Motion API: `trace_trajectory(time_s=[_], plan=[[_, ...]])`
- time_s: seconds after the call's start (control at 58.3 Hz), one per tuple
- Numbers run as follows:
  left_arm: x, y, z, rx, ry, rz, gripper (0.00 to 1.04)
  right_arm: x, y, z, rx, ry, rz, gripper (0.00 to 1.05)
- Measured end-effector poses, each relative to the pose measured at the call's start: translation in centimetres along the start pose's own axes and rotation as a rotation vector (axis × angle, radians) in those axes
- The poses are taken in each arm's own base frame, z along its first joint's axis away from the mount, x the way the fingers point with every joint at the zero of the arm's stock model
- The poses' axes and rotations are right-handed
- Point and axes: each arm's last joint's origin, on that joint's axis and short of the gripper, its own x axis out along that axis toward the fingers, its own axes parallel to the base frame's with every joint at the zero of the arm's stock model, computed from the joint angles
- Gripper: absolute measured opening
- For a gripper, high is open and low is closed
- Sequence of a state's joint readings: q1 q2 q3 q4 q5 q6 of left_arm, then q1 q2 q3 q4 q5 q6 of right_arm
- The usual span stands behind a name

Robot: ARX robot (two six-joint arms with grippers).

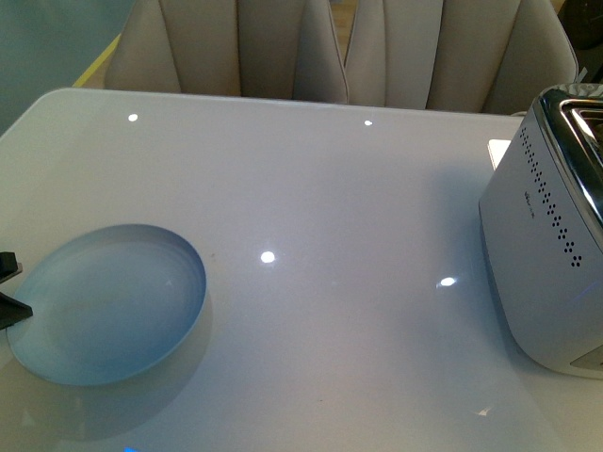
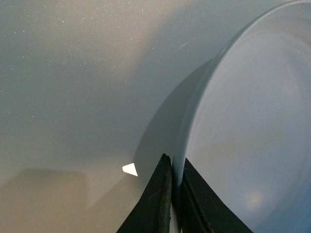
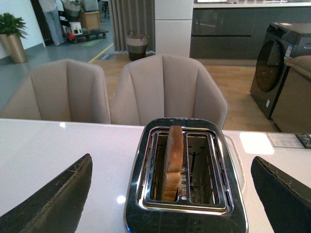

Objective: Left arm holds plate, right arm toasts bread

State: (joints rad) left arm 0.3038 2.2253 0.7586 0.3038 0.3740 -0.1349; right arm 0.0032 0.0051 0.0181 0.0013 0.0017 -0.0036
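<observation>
Glossy white table (image 1: 311, 188), ceiling lights reflected on it as small bright spots; two beige upholstered chairs (image 1: 245, 47) drawn up along its far edge.

Item: plate (image 1: 108, 306), round, pale blue-white, low raised rim, lying on the table toward the robot's left and near side. Contents: nothing visible in it.

Item: left gripper (image 2: 174, 194), matte black. The wrist view shows its two fingers (image 2: 155, 199) pinched on the plate's rim, one outside, one inside, the rim (image 2: 194, 121) between them. The front view shows only the black tips (image 1: 9, 287) at the frame edge against the plate's left side.

Item: toaster (image 1: 551, 245), white body, polished chrome top, rows of small vent holes along the side, standing on the table to the robot's right, well apart from the plate. Two slots seen from the right wrist view.

Contents of toaster (image 3: 184, 179): one slice of bread (image 3: 172, 162), light brown with darker crust, upright in one slot, top edge protruding above the chrome. The other slot holds only its wire guide.

Item: right gripper (image 3: 170, 194), black fingers (image 3: 53, 201) spread wide, holding nothing, positioned above and on either side of the toaster.

Background, right wrist view: washing machine (image 3: 277, 63), wicker basket (image 3: 137, 43), potted plant (image 3: 12, 36), wooden floor.
</observation>
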Motion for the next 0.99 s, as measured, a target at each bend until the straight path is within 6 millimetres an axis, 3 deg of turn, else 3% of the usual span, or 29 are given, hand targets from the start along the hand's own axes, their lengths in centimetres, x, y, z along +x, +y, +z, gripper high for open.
trace_trajectory(time_s=[0.343,0.737,0.925,0.994], plan=[[1.0,0.0,0.2,0.003,-0.027,-0.017,0.06,0.0,0.0,0.0,0.0,0.0,0.0,0.96],[0.8,0.6,0.0,-0.022,-0.052,-0.004,0.68,0.0,0.0,0.0,0.0,0.0,0.0,0.96],[-1.4,-0.3,0.7,-0.025,-0.122,-0.015,0.97,0.0,0.0,0.0,0.0,0.0,0.0,0.96],[-2.7,-0.9,1.2,-0.022,-0.162,-0.024,0.98,0.0,0.0,0.0,0.0,0.0,0.0,0.96]])
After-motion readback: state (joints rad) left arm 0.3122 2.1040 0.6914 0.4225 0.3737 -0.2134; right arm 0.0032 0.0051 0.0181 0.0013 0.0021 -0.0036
